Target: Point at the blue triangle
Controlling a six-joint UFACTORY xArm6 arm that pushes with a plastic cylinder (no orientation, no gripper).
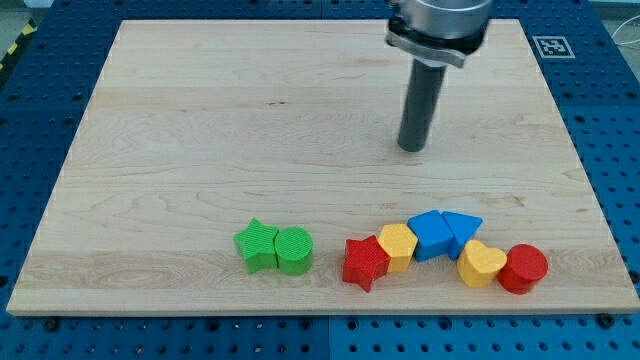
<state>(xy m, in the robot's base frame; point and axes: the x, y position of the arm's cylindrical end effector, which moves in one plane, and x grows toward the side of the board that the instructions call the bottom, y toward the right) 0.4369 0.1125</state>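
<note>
The blue triangle lies near the view's bottom right on the wooden board, touching a blue block on its left and a yellow heart below it. My tip stands on the board well above the triangle, toward the view's top and a little to its left, apart from every block. The dark rod rises from the tip to the arm's silver end at the view's top edge.
A row of blocks runs along the view's bottom: a green star, a green cylinder, a red star, a yellow block, and a red cylinder at the right end.
</note>
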